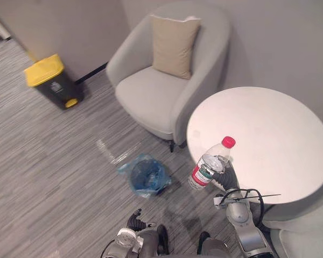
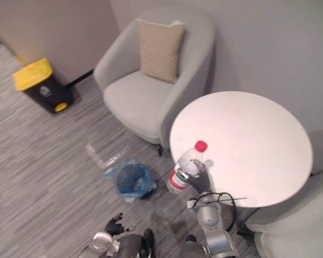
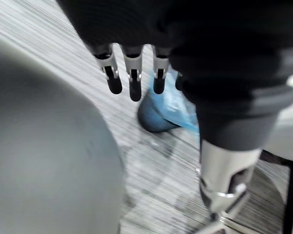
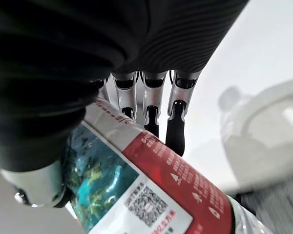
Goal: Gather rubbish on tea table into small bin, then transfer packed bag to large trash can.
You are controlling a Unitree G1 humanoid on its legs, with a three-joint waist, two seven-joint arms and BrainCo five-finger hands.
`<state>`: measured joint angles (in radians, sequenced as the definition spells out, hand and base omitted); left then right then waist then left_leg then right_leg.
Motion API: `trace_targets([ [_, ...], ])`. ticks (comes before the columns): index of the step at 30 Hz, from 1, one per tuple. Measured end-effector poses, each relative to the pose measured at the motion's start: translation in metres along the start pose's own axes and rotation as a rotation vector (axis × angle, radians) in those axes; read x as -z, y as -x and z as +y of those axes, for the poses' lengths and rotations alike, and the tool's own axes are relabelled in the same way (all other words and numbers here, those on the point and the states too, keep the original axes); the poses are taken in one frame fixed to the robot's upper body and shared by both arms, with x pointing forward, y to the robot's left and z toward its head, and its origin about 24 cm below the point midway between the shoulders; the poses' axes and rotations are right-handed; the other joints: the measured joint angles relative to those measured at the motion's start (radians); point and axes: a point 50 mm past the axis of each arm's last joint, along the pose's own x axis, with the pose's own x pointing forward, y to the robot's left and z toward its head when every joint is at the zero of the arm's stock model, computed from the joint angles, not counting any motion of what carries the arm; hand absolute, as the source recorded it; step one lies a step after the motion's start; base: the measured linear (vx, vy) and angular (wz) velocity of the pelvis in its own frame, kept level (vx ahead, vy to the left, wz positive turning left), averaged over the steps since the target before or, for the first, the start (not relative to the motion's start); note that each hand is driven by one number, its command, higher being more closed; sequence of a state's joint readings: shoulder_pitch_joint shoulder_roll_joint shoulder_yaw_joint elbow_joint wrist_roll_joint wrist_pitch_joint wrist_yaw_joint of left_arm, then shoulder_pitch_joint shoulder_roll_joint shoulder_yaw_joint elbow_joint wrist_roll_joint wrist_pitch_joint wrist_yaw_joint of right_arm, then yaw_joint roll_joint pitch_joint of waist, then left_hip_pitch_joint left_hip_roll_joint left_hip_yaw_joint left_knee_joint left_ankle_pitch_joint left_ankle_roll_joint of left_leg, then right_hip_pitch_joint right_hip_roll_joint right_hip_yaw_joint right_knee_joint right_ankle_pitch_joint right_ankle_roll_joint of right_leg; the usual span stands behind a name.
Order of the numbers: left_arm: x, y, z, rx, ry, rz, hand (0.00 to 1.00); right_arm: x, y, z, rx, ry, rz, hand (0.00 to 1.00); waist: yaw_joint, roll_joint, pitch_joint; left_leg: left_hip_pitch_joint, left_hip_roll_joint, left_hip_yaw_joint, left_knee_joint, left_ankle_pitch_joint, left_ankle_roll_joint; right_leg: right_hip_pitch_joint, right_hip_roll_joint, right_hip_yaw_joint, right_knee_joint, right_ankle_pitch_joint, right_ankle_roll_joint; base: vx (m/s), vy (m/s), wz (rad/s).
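Yellow-lidded dark large trash can (image 1: 49, 80) stands far left by the wall, well apart from the small round bin lined with a blue plastic bag (image 1: 146, 176) on the striped floor. Near that bin the left hand (image 1: 135, 220) hangs with relaxed, straight fingers (image 3: 132, 80), holding nothing. The right hand (image 1: 226, 174) wraps fingers and thumb round a tilted clear plastic bottle with a red cap (image 1: 210, 164) at the near left edge of the round white tea table (image 1: 274, 140).

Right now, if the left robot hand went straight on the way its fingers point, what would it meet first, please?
Probably the small bin lined with a blue bag: the straight fingers of the left robot hand aim at it, with floor between. Depth is unclear, so the floor could come first.
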<state>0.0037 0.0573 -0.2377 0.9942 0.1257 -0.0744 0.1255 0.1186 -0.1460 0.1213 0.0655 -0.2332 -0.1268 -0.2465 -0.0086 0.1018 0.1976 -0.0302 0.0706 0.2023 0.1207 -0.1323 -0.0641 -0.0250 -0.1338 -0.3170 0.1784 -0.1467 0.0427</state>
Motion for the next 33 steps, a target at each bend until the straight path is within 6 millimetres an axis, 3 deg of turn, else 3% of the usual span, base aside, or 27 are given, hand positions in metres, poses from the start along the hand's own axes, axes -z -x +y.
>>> trace_targets([
  [3, 0.003, 0.0, 0.008, -0.017, -0.019, 0.005, 0.0, 0.003, 0.002, 0.013, -0.016, -0.043, 0.03, 1.0, 0.017, -0.038, -0.013, 0.005, -0.031, -0.01, -0.036, 0.034, 0.016, 0.028, -0.01, -0.002, -0.064, 0.05, 0.027, -0.04, 0.149, 0.22],
  [8, 0.008, 0.001, 0.01, -0.024, -0.022, 0.018, 0.0, 0.002, 0.005, 0.028, -0.071, -0.061, 0.037, 1.0, 0.018, -0.04, -0.023, 0.013, -0.068, 0.001, -0.033, 0.02, 0.043, 0.044, -0.039, 0.015, -0.097, 0.078, 0.058, 0.01, 0.134, -0.06],
  [13, 0.008, 0.001, 0.015, -0.036, -0.018, 0.014, 0.0, 0.016, 0.006, 0.034, -0.116, -0.034, 0.103, 1.0, 0.016, -0.059, -0.013, -0.021, -0.098, -0.007, 0.12, -0.113, 0.067, -0.025, -0.118, 0.055, 0.159, -0.052, 0.09, 0.09, 0.106, 0.02],
  [15, 0.009, 0.001, 0.015, -0.036, -0.021, 0.019, 0.0, 0.017, 0.007, 0.034, -0.118, -0.032, 0.107, 1.0, 0.008, -0.063, -0.011, -0.015, -0.099, -0.03, 0.14, -0.14, 0.084, -0.068, -0.121, 0.107, 0.283, -0.051, 0.073, 0.16, 0.083, 0.32],
  [16, 0.01, 0.001, 0.016, -0.041, -0.022, 0.024, 0.0, 0.019, 0.008, 0.034, -0.121, -0.029, 0.113, 1.0, 0.002, -0.06, -0.009, 0.016, -0.095, -0.066, 0.141, -0.14, 0.087, -0.133, -0.108, 0.166, 0.431, -0.061, 0.031, 0.16, 0.028, 0.5],
  [17, 0.011, 0.001, 0.018, -0.045, -0.025, 0.026, 0.0, 0.02, 0.009, 0.032, -0.12, -0.024, 0.117, 1.0, -0.004, -0.062, -0.009, 0.024, -0.089, -0.081, 0.141, -0.143, 0.091, -0.147, -0.086, 0.183, 0.446, -0.087, 0.03, 0.33, -0.021, 0.78],
  [18, 0.01, 0.001, 0.02, -0.05, -0.028, 0.027, 0.0, 0.019, 0.009, 0.035, -0.135, -0.027, 0.112, 1.0, -0.005, -0.072, -0.009, 0.043, -0.078, -0.109, 0.133, -0.145, 0.094, -0.173, -0.026, 0.201, 0.427, -0.123, 0.023, 0.28, -0.074, 0.56],
  [19, 0.01, 0.001, 0.021, -0.052, -0.027, 0.028, 0.0, 0.019, 0.009, 0.036, -0.138, -0.027, 0.111, 1.0, -0.005, -0.075, -0.009, 0.049, -0.075, -0.12, 0.127, -0.144, 0.094, -0.183, -0.009, 0.204, 0.419, -0.127, 0.017, 0.41, -0.147, 0.88],
  [20, 0.012, 0.001, 0.021, -0.053, -0.023, 0.039, 0.0, 0.02, 0.009, 0.036, -0.146, -0.021, 0.116, 1.0, -0.008, -0.074, -0.008, 0.074, -0.059, -0.166, 0.109, -0.143, 0.091, -0.219, 0.069, 0.211, 0.343, -0.119, 0.001, 0.23, -0.098, 0.67],
  [21, 0.012, 0.001, 0.021, -0.052, -0.024, 0.039, 0.0, 0.021, 0.01, 0.036, -0.147, -0.019, 0.117, 1.0, -0.009, -0.073, -0.008, 0.079, -0.058, -0.176, 0.107, -0.143, 0.09, -0.222, 0.082, 0.211, 0.316, -0.113, -0.004, 0.31, -0.127, 1.02],
  [22, 0.014, 0.001, 0.021, -0.051, -0.026, 0.047, 0.0, 0.024, 0.012, 0.034, -0.147, -0.011, 0.129, 1.0, -0.01, -0.097, -0.019, 0.099, -0.078, -0.209, 0.108, -0.147, 0.081, -0.214, 0.092, 0.209, 0.18, 0.016, -0.052, 0.35, -0.116, 0.85],
  [23, 0.012, 0.0, 0.013, -0.035, -0.013, 0.049, 0.0, 0.029, 0.012, 0.028, -0.151, 0.017, 0.14, 1.0, -0.01, -0.054, -0.024, 0.111, -0.053, -0.237, 0.111, -0.156, 0.061, -0.185, 0.098, 0.165, 0.191, 0.017, -0.076, 0.43, -0.131, 0.77],
  [25, 0.015, 0.002, 0.008, -0.028, 0.014, 0.056, 0.0, 0.03, 0.011, 0.023, -0.152, 0.041, 0.134, 1.0, -0.002, -0.022, -0.035, 0.109, -0.039, -0.237, 0.109, -0.139, 0.03, -0.173, 0.104, 0.158, 0.177, 0.017, -0.084, 0.38, -0.09, 0.32],
  [26, 0.015, 0.002, 0.007, -0.032, 0.027, 0.059, 0.0, 0.029, 0.009, 0.02, -0.143, 0.044, 0.131, 1.0, -0.005, -0.02, -0.033, 0.115, -0.037, -0.239, 0.13, -0.119, 0.0, -0.133, 0.104, 0.156, 0.148, 0.017, -0.085, 0.33, -0.07, 0.31],
  [28, 0.016, 0.002, 0.009, -0.034, 0.023, 0.063, 0.0, 0.031, 0.01, 0.018, -0.131, 0.043, 0.139, 1.0, -0.008, -0.027, -0.029, 0.099, -0.036, -0.231, 0.193, -0.121, -0.014, -0.081, 0.1, 0.156, 0.115, 0.017, -0.085, 0.22, -0.032, 0.29],
  [30, 0.014, 0.002, 0.009, -0.033, 0.005, 0.049, 0.0, 0.032, 0.01, 0.016, -0.123, 0.043, 0.14, 1.0, -0.008, -0.044, -0.017, 0.072, 0.004, -0.161, 0.284, -0.139, -0.03, -0.004, 0.097, 0.157, 0.08, 0.017, -0.085, 0.2, 0.037, 0.29],
  [33, 0.006, 0.001, 0.013, -0.04, 0.002, 0.012, 0.0, 0.024, 0.002, 0.017, -0.12, 0.041, 0.108, 1.0, 0.003, -0.049, -0.005, -0.038, 0.065, -0.061, 0.335, -0.148, -0.011, 0.023, 0.077, 0.176, 0.068, 0.005, -0.066, 0.09, 0.139, 0.02],
])
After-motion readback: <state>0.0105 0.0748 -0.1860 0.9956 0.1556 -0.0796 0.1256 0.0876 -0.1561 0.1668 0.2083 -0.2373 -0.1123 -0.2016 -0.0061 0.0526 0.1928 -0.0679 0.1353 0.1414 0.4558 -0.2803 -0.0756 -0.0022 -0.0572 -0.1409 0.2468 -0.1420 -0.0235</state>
